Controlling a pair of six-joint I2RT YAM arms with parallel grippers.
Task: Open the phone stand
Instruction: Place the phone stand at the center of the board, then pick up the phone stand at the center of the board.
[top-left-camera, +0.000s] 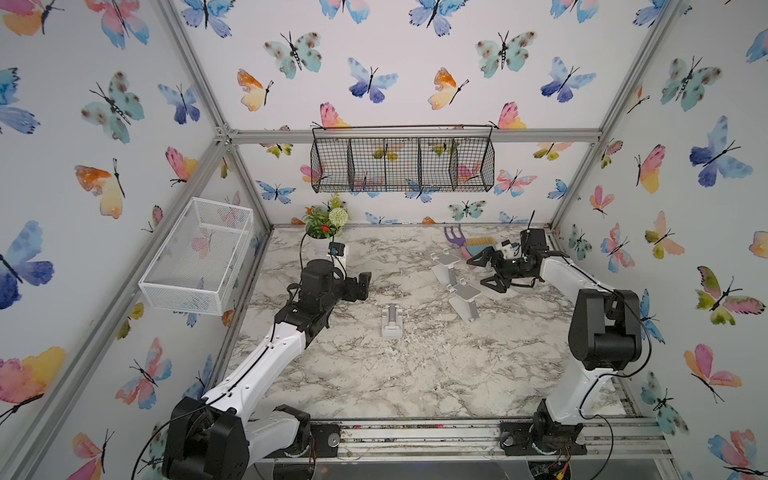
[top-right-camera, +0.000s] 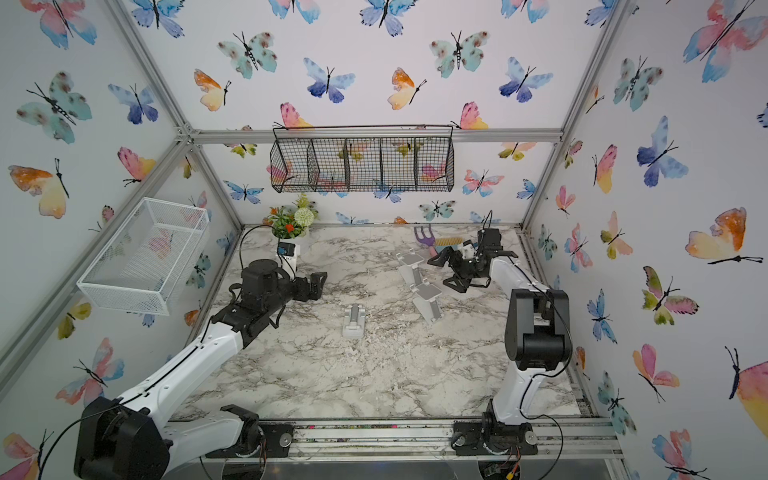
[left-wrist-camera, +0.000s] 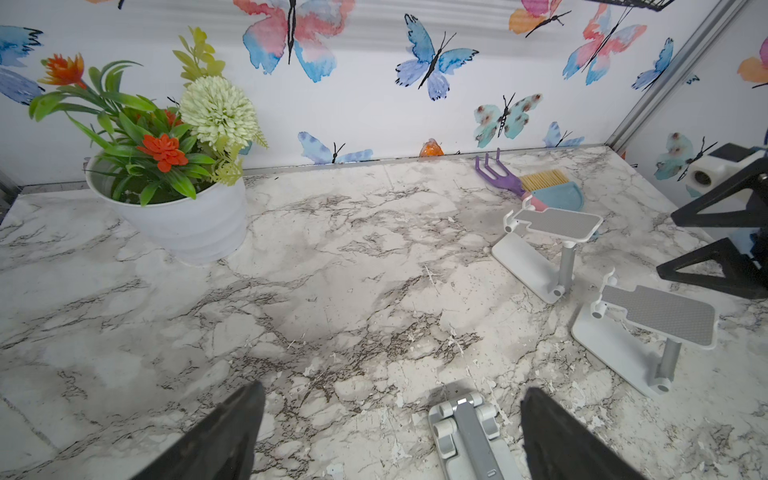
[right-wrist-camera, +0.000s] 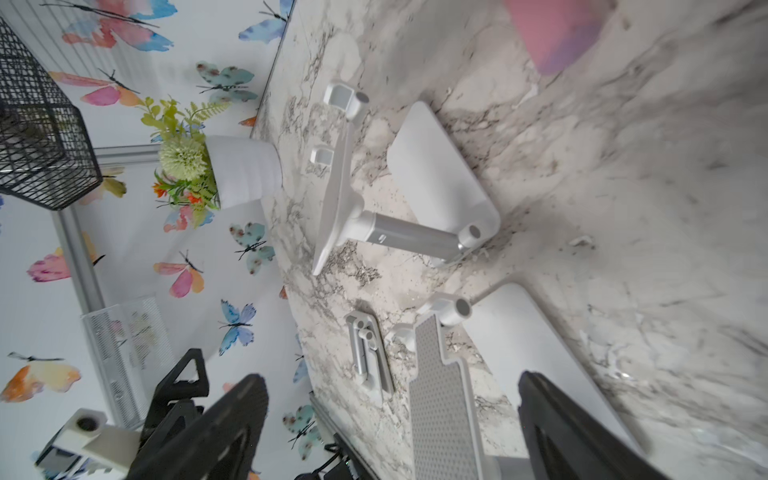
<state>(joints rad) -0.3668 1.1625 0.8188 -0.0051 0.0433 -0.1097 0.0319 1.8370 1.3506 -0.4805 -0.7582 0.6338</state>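
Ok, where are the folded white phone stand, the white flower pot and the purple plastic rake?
Folded white phone stand (top-left-camera: 392, 316), in a top view, on its grey arm.
White flower pot (left-wrist-camera: 195, 224), left wrist view, on the pot wall.
Purple plastic rake (left-wrist-camera: 499, 173), left wrist view, on its head.

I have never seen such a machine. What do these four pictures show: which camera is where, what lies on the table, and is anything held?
These are two white robot arms, each ending in a two-fingered gripper. Two pictures look down on the whole scene from above; the other two come from cameras on the arms' wrists. On the marble-patterned table are a folded white-and-grey phone stand, two opened stands, a white pot of artificial flowers, a purple toy rake and a blue dustpan with a brush. The left gripper and the right gripper are both open; nothing is held.
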